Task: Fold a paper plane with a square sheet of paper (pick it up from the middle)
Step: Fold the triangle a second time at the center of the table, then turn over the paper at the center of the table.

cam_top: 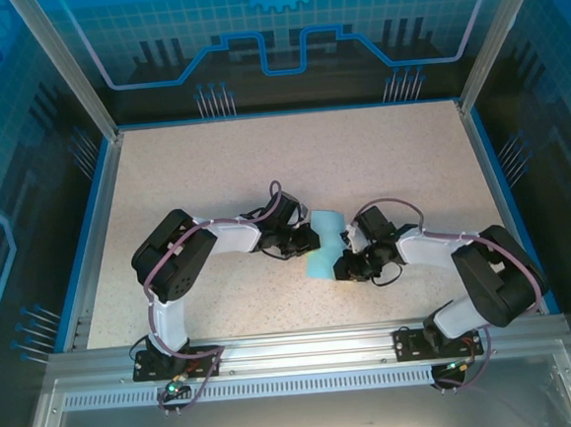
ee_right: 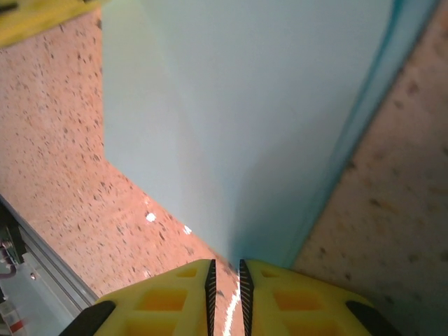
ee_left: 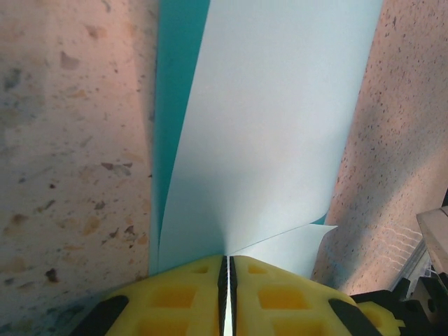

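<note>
The square sheet of paper (cam_top: 322, 242) is light blue and curls up off the table between my two grippers. My left gripper (cam_top: 305, 240) is shut on its left edge. In the left wrist view the yellow jaws (ee_left: 227, 260) pinch the paper (ee_left: 266, 126), and a lower flap curls out to the right. My right gripper (cam_top: 347, 260) is at the sheet's right side. In the right wrist view its jaws (ee_right: 225, 264) stand a narrow gap apart, with the paper (ee_right: 245, 105) ending at the tips and only the table with a streak of glare in the gap.
The speckled beige table (cam_top: 262, 166) has a blue rim and glass walls at the back and sides. A metal rail (cam_top: 296, 346) runs along the near edge, and it also appears low left in the right wrist view (ee_right: 28, 280). Both arms bend inward toward the middle.
</note>
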